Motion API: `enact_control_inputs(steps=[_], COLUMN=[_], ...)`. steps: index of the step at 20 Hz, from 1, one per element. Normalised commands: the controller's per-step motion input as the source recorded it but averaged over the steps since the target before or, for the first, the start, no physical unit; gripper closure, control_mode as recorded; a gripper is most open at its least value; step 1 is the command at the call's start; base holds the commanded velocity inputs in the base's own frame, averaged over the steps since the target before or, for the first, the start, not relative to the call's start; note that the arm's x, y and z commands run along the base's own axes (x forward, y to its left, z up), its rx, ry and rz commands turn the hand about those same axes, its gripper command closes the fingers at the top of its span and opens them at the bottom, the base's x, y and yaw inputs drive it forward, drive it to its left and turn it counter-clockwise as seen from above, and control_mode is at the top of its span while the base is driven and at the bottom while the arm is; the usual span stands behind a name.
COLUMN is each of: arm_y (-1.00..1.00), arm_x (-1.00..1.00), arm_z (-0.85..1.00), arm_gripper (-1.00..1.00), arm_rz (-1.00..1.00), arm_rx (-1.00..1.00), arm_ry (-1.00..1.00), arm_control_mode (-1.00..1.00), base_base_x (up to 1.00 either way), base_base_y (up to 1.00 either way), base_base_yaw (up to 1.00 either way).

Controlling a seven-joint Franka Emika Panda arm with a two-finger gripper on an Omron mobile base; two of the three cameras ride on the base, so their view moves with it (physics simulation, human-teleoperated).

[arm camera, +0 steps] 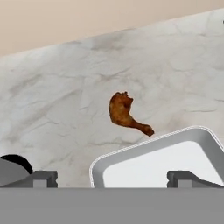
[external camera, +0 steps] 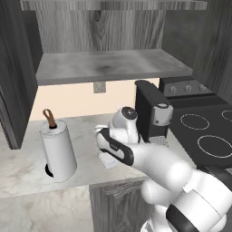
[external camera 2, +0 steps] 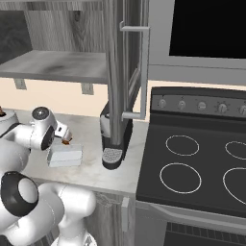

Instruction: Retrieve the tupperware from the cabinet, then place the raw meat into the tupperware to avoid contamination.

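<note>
The tupperware [external camera 2: 65,156], a shallow whitish container, sits on the marble counter; its rim [arm camera: 153,148] fills the lower right of the hand view. Just beyond it on the counter lies the raw meat [arm camera: 124,113], a small brown drumstick that also shows as a brown speck [external camera 2: 66,141] in the right base view. My gripper [arm camera: 113,179] hovers over the tupperware's far edge, pointing toward the meat, open and holding nothing. In the left base view my arm hides most of the tupperware [external camera: 108,161]. The cabinet [external camera: 113,65] above stands open with a bare grey shelf.
A paper-towel roll [external camera: 58,152] on its holder stands at the counter's left. A black coffee machine [external camera 2: 115,139] stands right of the tupperware, under the open cabinet door [external camera 2: 126,72]. The stove [external camera 2: 192,163] lies further right.
</note>
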Motion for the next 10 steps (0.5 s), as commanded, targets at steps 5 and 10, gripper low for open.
enact_control_inputs(steps=[5, 10], arm_y=[-0.11, -0.06], arm_x=[0.15, 0.22], arm_z=[0.01, 0.00], arm_gripper=[-1.00, -1.00], arm_rz=[0.00, 0.00], arm_rx=[-0.07, -0.03], arm_ry=[0.09, 0.02], arm_control_mode=[-1.00, -1.00], base_base_x=[0.00, 0.00], base_base_y=[0.00, 0.00], base_base_yaw=[0.00, 0.00])
